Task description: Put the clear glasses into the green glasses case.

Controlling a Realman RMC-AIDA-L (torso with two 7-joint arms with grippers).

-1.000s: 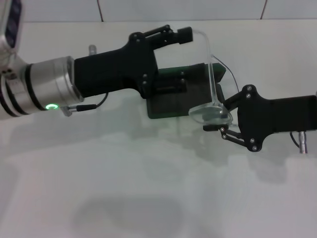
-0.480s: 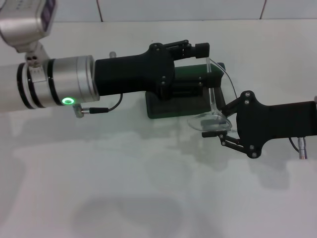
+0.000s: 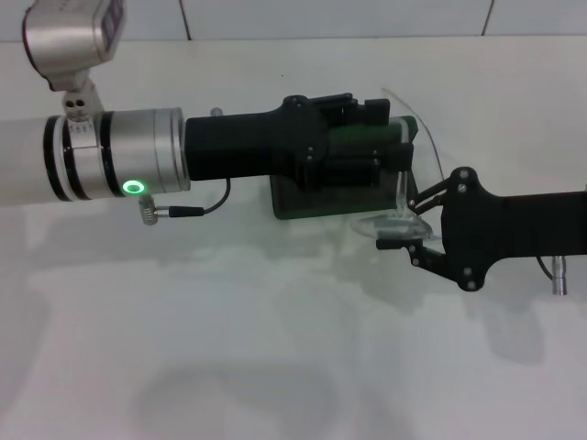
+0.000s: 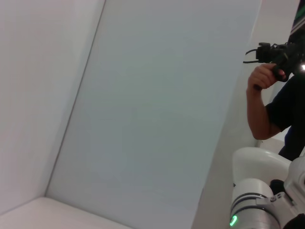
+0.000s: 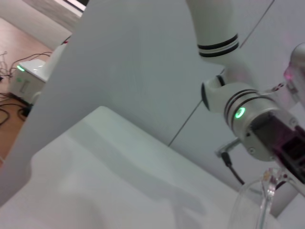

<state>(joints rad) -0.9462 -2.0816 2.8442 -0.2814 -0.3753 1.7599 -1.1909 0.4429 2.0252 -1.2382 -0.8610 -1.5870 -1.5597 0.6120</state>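
Note:
The green glasses case (image 3: 316,200) lies open on the white table, mostly covered by my left arm. My left gripper (image 3: 393,137) hovers over the case's right part, its fingers apart with green showing between them. The clear glasses (image 3: 393,223) hang at the case's right edge, lens end down, one thin temple (image 3: 429,137) curving up behind. My right gripper (image 3: 399,227) comes in from the right and is shut on the lens end. In the right wrist view a clear piece of the glasses (image 5: 265,193) shows close by.
The white table (image 3: 275,330) stretches wide toward me, with a tiled wall behind it. The left wrist view shows wall panels, a person (image 4: 267,105) holding a device and part of a white robot arm. The right wrist view shows my left arm (image 5: 248,114) above the table.
My left arm has pushed to the right and come down over the case. The glasses stay about where they were, against the case's right edge. My right gripper has shifted only slightly.

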